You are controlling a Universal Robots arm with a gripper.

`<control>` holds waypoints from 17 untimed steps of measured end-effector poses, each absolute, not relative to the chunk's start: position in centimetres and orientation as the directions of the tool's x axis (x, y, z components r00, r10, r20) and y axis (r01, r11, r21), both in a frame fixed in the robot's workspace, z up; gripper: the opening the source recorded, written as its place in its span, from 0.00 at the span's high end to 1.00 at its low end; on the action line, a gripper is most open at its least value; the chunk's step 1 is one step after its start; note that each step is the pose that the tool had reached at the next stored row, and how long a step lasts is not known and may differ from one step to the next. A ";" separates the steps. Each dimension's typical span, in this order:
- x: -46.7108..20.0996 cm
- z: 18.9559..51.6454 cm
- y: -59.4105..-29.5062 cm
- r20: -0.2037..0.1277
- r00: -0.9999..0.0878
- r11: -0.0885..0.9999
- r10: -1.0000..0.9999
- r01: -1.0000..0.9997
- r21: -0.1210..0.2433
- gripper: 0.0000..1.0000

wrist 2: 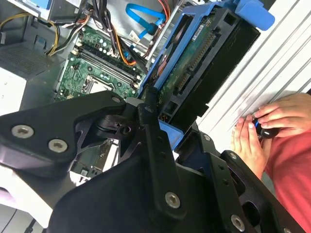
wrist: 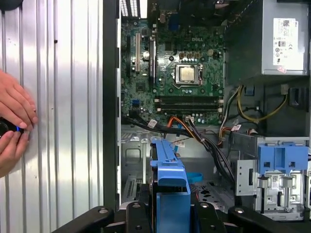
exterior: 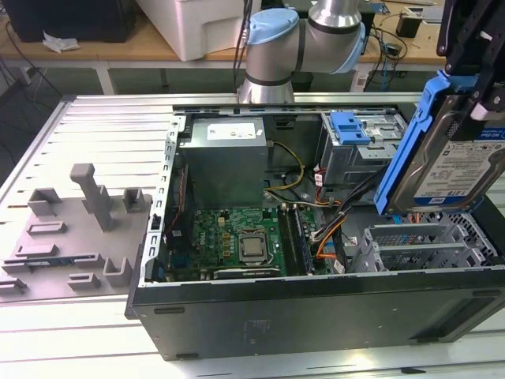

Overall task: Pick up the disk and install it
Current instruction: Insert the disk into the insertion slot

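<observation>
Disk hangs tilted on edge above the open case, gripper with jaws clamped on its blue carrier (my guess: angled to line up with the bay).

disk clear above open case, cables below

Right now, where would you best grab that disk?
Probably as the pincer has it: pinching the two flat faces near one end, from above. The disk is thin that way and hangs tilted, its lower end free.
</observation>
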State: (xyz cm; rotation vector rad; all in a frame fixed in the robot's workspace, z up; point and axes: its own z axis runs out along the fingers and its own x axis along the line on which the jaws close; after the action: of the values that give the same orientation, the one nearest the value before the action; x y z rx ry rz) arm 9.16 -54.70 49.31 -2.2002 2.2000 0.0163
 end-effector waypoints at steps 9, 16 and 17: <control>10.0 48.8 -54.9 -0.040 -0.026 0.027 -0.999 -1.000 -0.014 0.64; 10.0 48.4 -54.9 -0.040 -0.023 0.024 -0.999 -1.000 -0.014 0.64; 10.0 48.4 -54.9 -0.040 -0.021 0.021 -0.999 -1.000 -0.014 0.64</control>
State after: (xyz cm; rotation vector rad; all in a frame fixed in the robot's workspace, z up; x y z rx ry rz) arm 9.97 -54.87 48.39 -2.1709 2.2174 0.0283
